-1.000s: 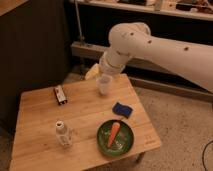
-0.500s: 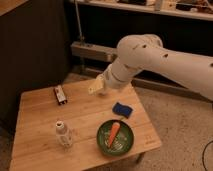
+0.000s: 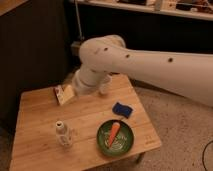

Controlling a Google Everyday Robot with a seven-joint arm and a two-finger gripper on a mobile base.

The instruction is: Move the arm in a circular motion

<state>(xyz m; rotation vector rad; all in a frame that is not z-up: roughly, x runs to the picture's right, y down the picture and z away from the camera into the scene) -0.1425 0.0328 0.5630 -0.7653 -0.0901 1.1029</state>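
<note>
End effector (image 3: 66, 94) over table's (image 3: 35, 110) back-left

No text, label, brand, number or sign can be read anywhere in view. The arm (image 3: 145, 62) carries only small dark holes, and its end effector (image 3: 65, 94), at nine o'clock over the desk (image 3: 35, 120), bears no marking.

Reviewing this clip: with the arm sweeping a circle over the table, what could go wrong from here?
The gripper sits high over the table's far-left part, well above a small dark object, so continuing the sweep should clear it. If the circle drops well below this height, the upright clear bottle could tip. The blue sponge and the carrot on the green plate seem less exposed.
</note>
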